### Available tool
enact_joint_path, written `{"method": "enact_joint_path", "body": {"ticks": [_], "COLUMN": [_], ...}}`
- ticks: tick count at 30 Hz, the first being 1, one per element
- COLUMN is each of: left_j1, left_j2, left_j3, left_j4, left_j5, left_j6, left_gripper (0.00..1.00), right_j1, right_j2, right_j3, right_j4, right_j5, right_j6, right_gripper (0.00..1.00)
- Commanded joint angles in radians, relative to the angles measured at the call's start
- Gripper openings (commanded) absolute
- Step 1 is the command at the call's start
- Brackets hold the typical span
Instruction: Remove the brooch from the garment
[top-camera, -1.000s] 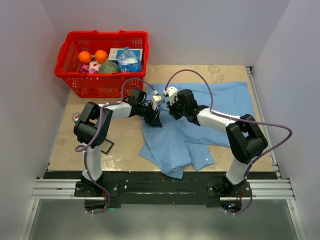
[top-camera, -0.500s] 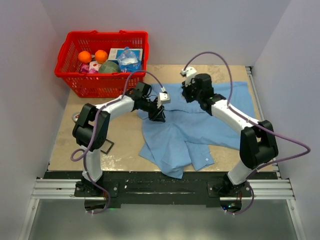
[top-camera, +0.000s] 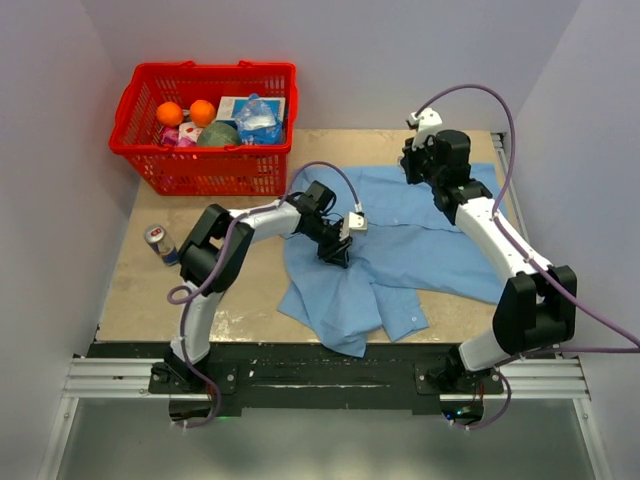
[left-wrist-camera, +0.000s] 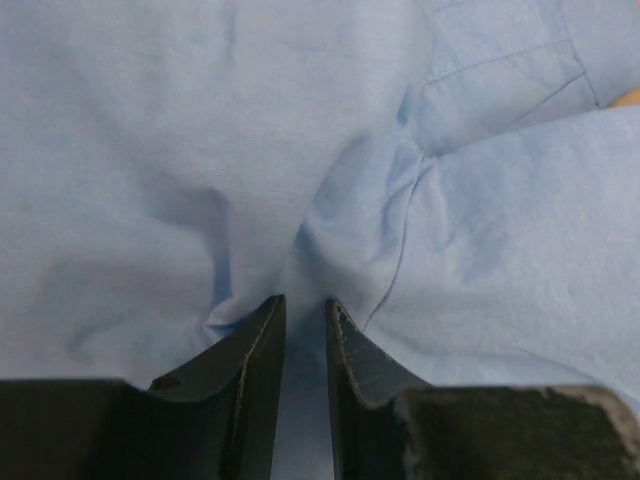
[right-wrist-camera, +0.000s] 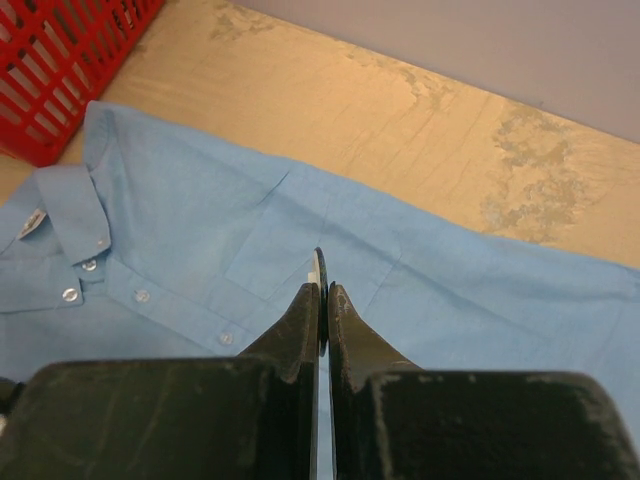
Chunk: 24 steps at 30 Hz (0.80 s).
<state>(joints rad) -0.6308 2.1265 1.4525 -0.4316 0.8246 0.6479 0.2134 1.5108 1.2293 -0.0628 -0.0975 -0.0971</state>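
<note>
Plainly the right end effector (right-wrist-camera: 322, 290) has its two fingers closed almost together. A thin sliver pokes out past their tips: the brooch (right-wrist-camera: 319, 262), seen edge-on and pinched between them. It is held above the garment (top-camera: 430, 250), a light blue shirt spread on the counter (top-camera: 240, 285). Below the tips lies flat cloth crossed by a seam. Off to their left in the wrist view are the collar (right-wrist-camera: 65, 215) and a row of small white buttons (right-wrist-camera: 142, 296).

The left end effector (left-wrist-camera: 305, 310) sits low on the middle of the shirt. Its fingers stand only a narrow gap apart, nipping a ridge of blue cloth gathered between them, and creases fan out ahead of the tips.

From overhead the two end effectors are well apart, the right one over the shirt's far edge. Far beyond the left end effector, at the counter's far left corner, stands a red basket (top-camera: 210, 68) holding oranges and packets. A small can (top-camera: 160, 243) sits on the counter beside the left arm's elbow.
</note>
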Motion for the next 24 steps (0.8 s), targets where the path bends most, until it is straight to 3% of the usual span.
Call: {"method": "enact_joint_path", "body": {"ticks": [1,6,12,14,16,19,24], "left_j1": [0.000,0.008,0.046,0.071,0.120,0.186,0.250], "left_j2": [0.082,0.179,0.150,0.069,-0.066,-0.256,-0.410], "left_j3": [0.113,0.290,0.393,0.347,0.225,0.018,-0.208], "left_j4": [0.097,0.097,-0.045,-0.116,-0.119,-0.043,0.065], "left_j5": [-0.053,-0.099,0.028,0.091,0.128,0.137,0.090], "left_j6": [-0.045,-0.044,-0.070,-0.071,-0.083,-0.138,-0.261], "left_gripper": [0.29,0.29,0.34,0.37,0.41,0.47,0.51], "right_j1": [-0.009,-0.011,-0.009,-0.011,-0.011,-0.008,0.015], "right_j2": [-0.073,-0.110,-0.126,-0.118,-0.107,-0.072,0.037], "right_j3": [-0.004,-0.013,-0.024,-0.014,-0.013,-0.008,-0.043], "right_j4": [-0.011,-0.043,-0.069,-0.095,-0.109,-0.167,-0.112], "right_j5": [-0.022,-0.025,-0.097,-0.157,-0.313,-0.567,-0.793], "right_j6": [-0.007,-0.019,-0.026,-0.030,-0.062,-0.144,-0.102], "right_gripper": [0.00,0.00,0.00,0.00,0.00,0.00,0.00]}}
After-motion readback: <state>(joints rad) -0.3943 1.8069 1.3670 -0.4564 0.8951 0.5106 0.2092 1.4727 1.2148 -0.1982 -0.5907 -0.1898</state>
